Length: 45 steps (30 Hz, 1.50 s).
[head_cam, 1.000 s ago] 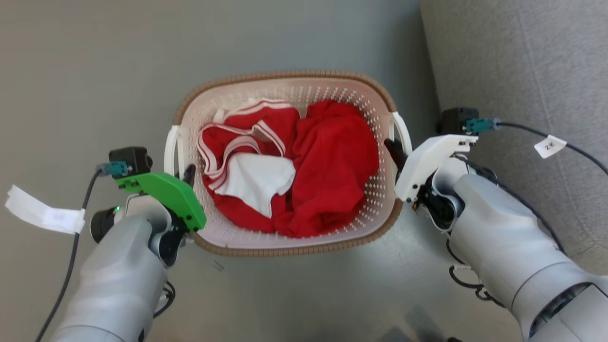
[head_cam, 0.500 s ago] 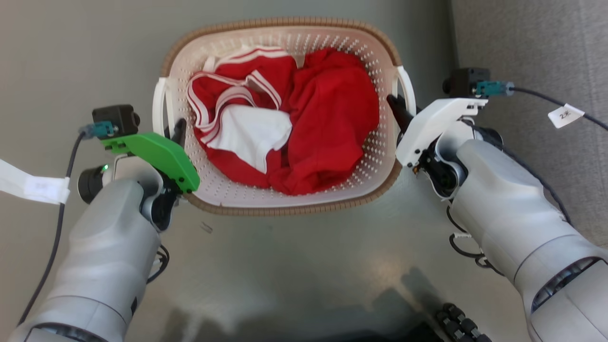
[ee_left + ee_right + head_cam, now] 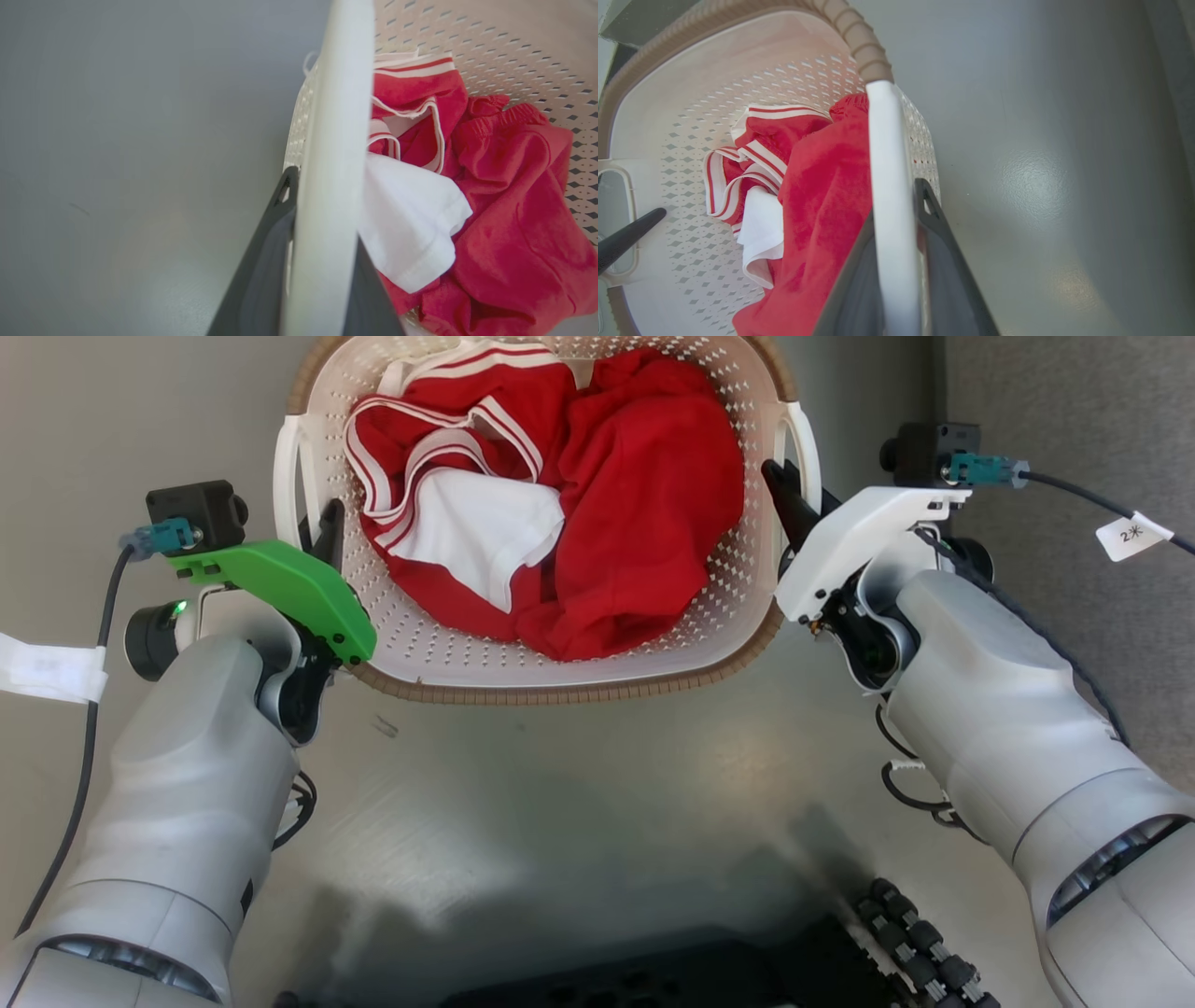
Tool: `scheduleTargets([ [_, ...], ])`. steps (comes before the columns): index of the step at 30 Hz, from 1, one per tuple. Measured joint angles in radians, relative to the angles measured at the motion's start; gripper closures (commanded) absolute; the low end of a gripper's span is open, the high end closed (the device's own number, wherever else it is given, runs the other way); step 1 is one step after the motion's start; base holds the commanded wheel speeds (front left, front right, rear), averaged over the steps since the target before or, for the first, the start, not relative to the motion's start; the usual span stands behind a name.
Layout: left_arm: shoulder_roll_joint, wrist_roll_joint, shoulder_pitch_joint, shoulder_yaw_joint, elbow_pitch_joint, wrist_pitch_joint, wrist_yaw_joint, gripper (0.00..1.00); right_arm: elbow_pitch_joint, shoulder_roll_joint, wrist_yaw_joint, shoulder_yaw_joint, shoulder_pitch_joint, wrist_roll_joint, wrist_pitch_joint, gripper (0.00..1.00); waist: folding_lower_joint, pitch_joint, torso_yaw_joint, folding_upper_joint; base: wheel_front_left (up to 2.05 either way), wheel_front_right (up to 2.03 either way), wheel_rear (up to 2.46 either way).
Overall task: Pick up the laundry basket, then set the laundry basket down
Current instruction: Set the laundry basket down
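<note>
The laundry basket (image 3: 560, 689), cream with perforated walls and a brown woven-look rim, holds red clothes (image 3: 644, 495) and a white cloth (image 3: 485, 532). It lies at the top centre of the head view, its far end cut off by the frame. My left gripper (image 3: 322, 527) is shut on the basket's left white handle (image 3: 285, 476). In the left wrist view, that handle (image 3: 334, 140) runs between the dark fingers (image 3: 261, 270). My right gripper (image 3: 784, 490) is shut on the right handle (image 3: 810, 439), and the right wrist view shows this handle (image 3: 887, 163) clamped between the fingers (image 3: 943, 261).
Grey smooth floor (image 3: 579, 784) lies all round the basket. A grey upholstered edge (image 3: 1074, 411) runs along the right side. My dark base (image 3: 747, 971) shows at the bottom. Cables with white tags (image 3: 47, 667) hang from both wrists.
The whole head view has shifted. The basket and both grippers now sit higher and look larger, and my dark base has come into view below. Both grips on the handles are unchanged.
</note>
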<state>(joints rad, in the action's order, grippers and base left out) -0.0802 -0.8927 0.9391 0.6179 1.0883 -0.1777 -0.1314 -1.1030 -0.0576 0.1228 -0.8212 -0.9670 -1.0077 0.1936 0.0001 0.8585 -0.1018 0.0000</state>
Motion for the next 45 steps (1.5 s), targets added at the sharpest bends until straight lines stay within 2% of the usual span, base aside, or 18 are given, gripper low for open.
scheduleTargets([
  [15,-0.007,0.026,0.066,0.007,0.021,-0.032,0.0,1.0,0.012,-0.002,0.0,-0.005,-0.05,0.0,0.031,1.0,0.0,0.09,0.0,0.0,0.0,0.0,0.0],
  [31,-0.004,0.026,0.085,0.023,0.036,-0.044,0.0,1.0,0.012,-0.004,0.0,-0.018,-0.059,0.006,0.045,1.0,-0.0001,0.117,0.008,0.0,0.0,0.0,0.0],
  [33,-0.004,0.026,0.085,0.024,0.037,-0.045,0.0,1.0,0.012,-0.004,0.0,-0.019,-0.06,0.006,0.045,0.97,-0.0001,0.119,0.009,0.0,0.0,0.0,0.0],
  [34,-0.004,0.026,0.086,0.025,0.037,-0.045,0.0,0.72,0.011,-0.005,0.0,-0.019,-0.06,0.006,0.046,0.85,-0.0001,0.119,0.01,0.0,0.0,0.0,0.0],
  [35,-0.004,0.026,0.086,0.025,0.037,-0.045,0.0,0.17,0.011,-0.005,0.0,-0.02,-0.06,0.006,0.048,0.6,-0.0001,0.12,0.01,0.0,0.0,0.0,0.0],
  [36,-0.003,0.026,0.087,0.025,0.039,-0.049,0.0,0.0,0.01,-0.005,0.0,-0.019,-0.06,0.006,0.048,0.26,-0.0001,0.12,0.011,0.0,0.0,0.0,0.0],
  [37,-0.003,0.025,0.087,0.024,0.041,-0.053,0.0,0.0,0.01,-0.005,0.0,-0.019,-0.06,0.006,0.049,0.0,-0.0001,0.121,0.011,0.0,0.0,0.0,0.0],
  [45,-0.003,0.023,0.09,0.028,0.059,-0.053,0.0,0.0,0.004,-0.004,0.001,-0.013,-0.07,0.005,0.053,0.0,-0.0001,0.12,0.012,0.0,0.0,0.0,0.0],
])
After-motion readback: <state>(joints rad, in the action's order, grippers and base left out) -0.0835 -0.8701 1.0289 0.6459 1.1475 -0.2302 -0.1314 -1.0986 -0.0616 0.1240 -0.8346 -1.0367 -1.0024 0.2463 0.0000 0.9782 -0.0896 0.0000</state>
